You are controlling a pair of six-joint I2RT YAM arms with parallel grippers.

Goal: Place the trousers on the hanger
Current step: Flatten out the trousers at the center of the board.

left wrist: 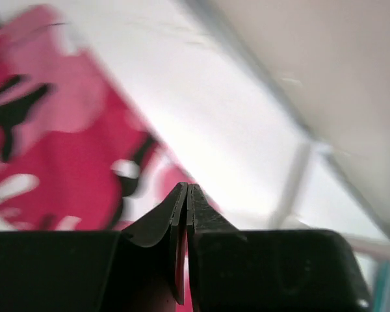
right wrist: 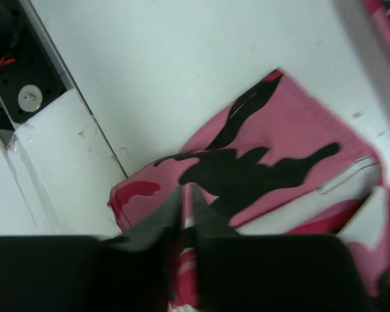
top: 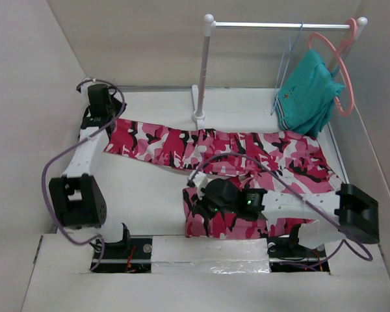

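Observation:
The camouflage trousers [top: 247,149] stretch across the table, one leg reaching far left and the other folded toward the near edge. My left gripper [top: 110,128] is at the far-left cuff. Its jaws [left wrist: 187,188] are shut, with a strip of red cloth [left wrist: 65,169] between them. My right gripper [top: 198,196] is at the near leg's end. Its jaws [right wrist: 185,193] are shut on pink cloth [right wrist: 279,156]. The light-blue wire hanger [top: 287,62] hangs empty on the rail at the back right, away from both grippers.
A white rack post [top: 201,78] stands at mid-back and carries a rail [top: 266,26]. A salmon-pink hanger [top: 343,78] holds a teal garment [top: 309,94] at the rail's right end. Walls close in left, right and behind. A taped strip [right wrist: 45,162] marks the near edge.

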